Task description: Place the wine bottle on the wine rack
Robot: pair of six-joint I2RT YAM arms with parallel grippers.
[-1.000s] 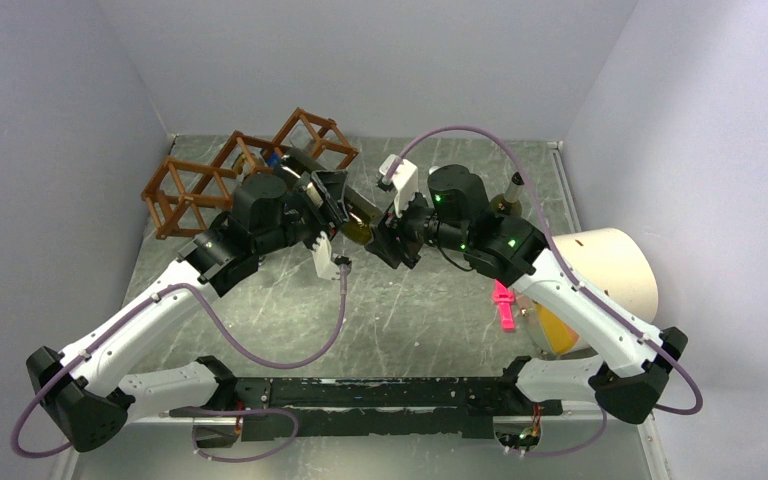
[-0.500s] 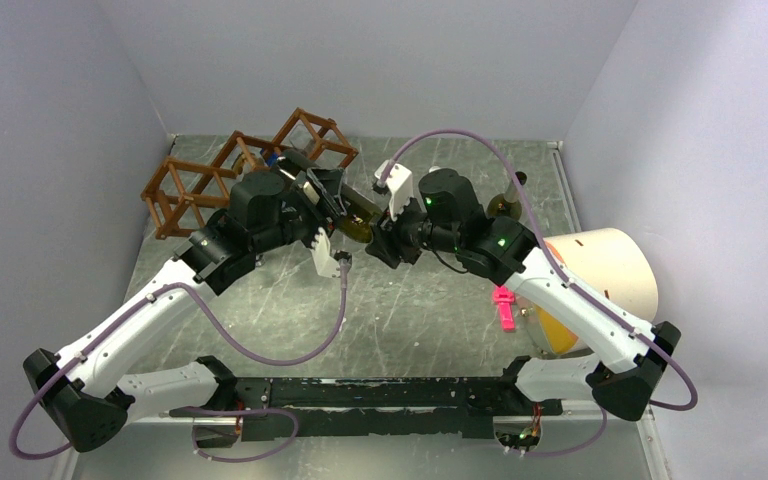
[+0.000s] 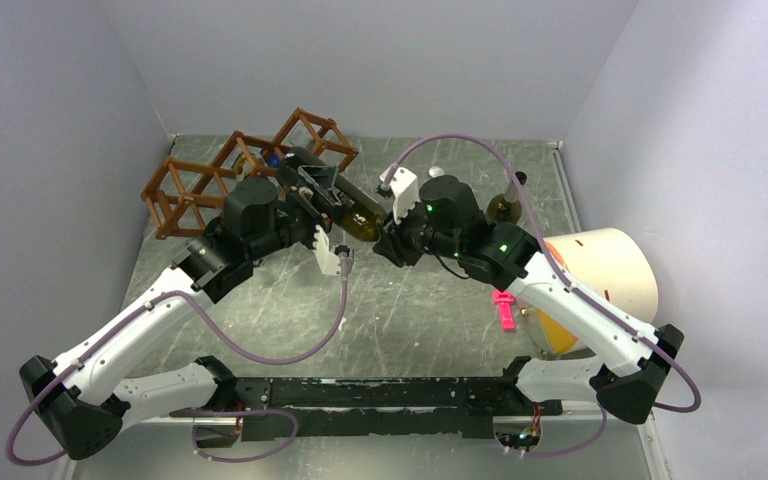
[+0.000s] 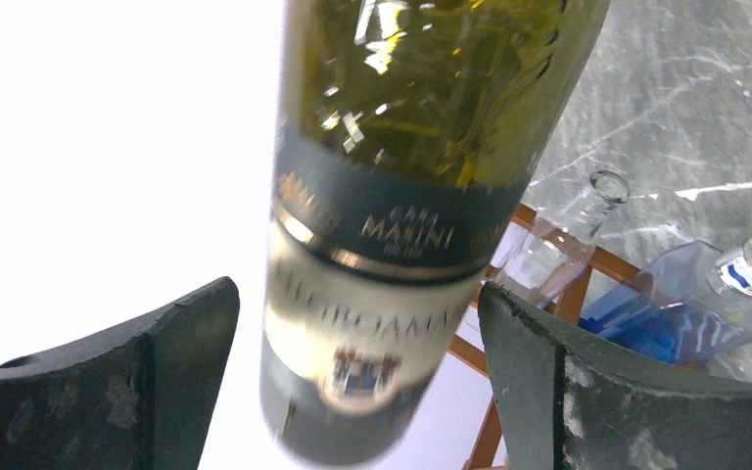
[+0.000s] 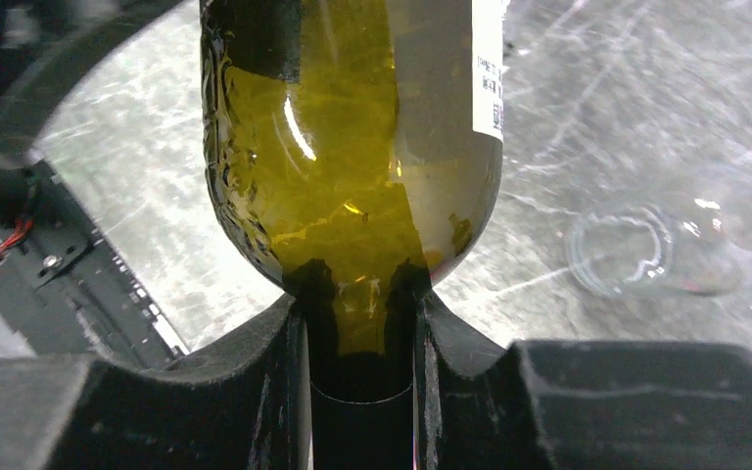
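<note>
We're seeing the rack [image 3: 222,165] sitting far-left on the table [image 3: 410,320]. The green bottle [image 4: 401,127] is hanging just right of it, label reading "MASINI", lower line blurred. The right gripper [image 5: 362,343] is clamping its neck. The left gripper [image 4: 357,318] is gaping around the body, not touching.

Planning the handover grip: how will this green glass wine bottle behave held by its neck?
The green glass wine bottle looks glossy, so probably slippery. Gripped only at its neck by the right claw, the wider body may sag or swing. Round glass: likely to roll, and breakable if dropped.
</note>
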